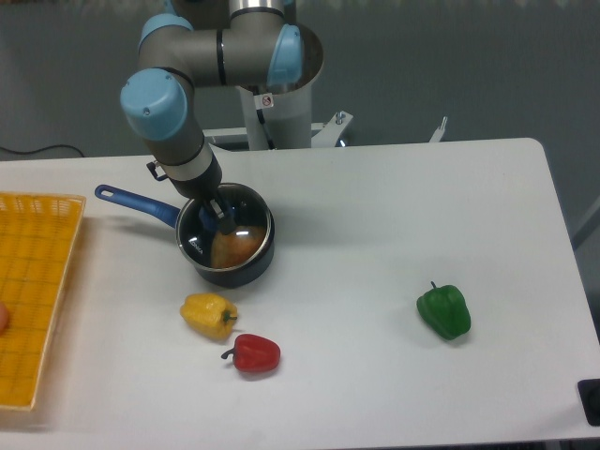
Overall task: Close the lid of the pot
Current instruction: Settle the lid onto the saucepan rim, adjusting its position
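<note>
The dark pot (239, 273) stands left of the table's middle, its long blue handle (137, 202) pointing left. The glass lid (246, 221) with its thin metal rim lies flat on the pot's rim. My gripper (221, 215) reaches down from the upper left onto the lid's centre, and its dark fingers are closed around the blue knob (208, 218), which is mostly hidden by them. Something orange-brown (234, 248) shows through the glass inside the pot.
A yellow pepper (209, 314) and a red pepper (254, 352) lie just in front of the pot. A green pepper (443, 310) lies at the right. A yellow basket (28, 300) sits at the left edge. The robot base (281, 112) stands behind.
</note>
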Robot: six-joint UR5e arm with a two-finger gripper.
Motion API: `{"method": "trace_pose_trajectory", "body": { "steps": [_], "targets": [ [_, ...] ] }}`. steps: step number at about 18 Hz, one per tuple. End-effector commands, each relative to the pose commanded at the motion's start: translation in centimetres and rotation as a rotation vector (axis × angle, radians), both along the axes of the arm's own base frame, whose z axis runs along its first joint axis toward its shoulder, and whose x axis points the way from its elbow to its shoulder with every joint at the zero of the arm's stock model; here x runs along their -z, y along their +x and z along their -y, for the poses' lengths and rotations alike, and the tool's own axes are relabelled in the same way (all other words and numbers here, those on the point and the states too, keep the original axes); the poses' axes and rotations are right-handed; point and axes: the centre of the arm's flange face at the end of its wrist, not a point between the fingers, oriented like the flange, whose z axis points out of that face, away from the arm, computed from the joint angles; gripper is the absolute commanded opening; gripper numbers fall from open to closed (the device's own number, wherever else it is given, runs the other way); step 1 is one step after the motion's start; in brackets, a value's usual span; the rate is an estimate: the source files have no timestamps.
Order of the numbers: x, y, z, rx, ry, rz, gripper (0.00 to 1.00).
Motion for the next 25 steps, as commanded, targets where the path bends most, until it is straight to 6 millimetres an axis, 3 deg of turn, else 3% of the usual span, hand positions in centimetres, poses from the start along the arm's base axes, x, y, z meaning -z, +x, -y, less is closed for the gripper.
{"method": "trace_pose_trajectory", "body": {
  "steps": [25],
  "targets": [
    [0.67,0.31,0.41,0.018,0.01,0.001,0.46]
  ]
}}
